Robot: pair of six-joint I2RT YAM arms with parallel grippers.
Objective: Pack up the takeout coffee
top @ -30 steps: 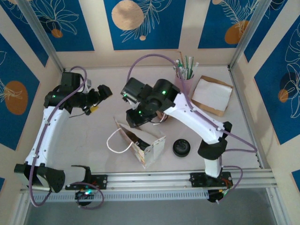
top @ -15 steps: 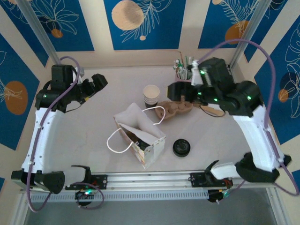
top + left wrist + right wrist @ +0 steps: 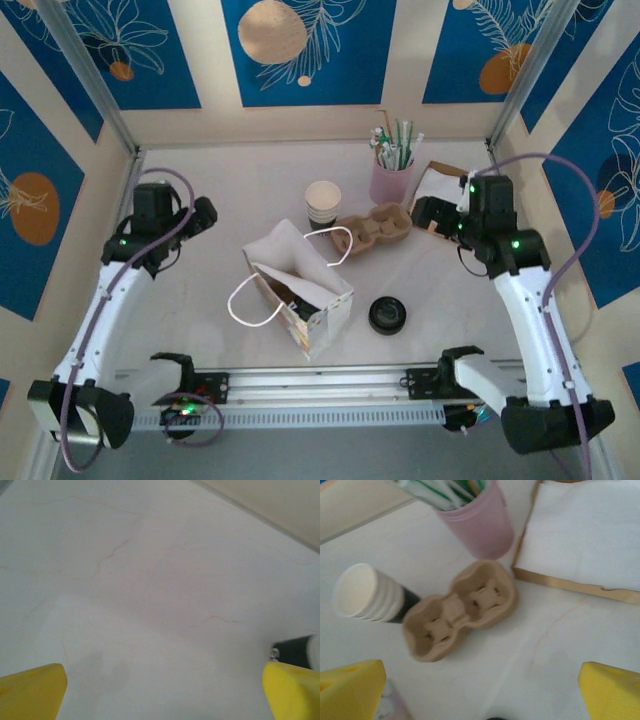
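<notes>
Both jaws far from takeout coffee

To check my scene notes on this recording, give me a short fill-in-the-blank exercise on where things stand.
1. In the top view, the takeout coffee stands to the ___ of the paper bag.
2. The cardboard cup carrier has ___ slots, both empty.
3. The straws stand in a cup coloured ___.
Missing words: rear; two; pink.
</notes>
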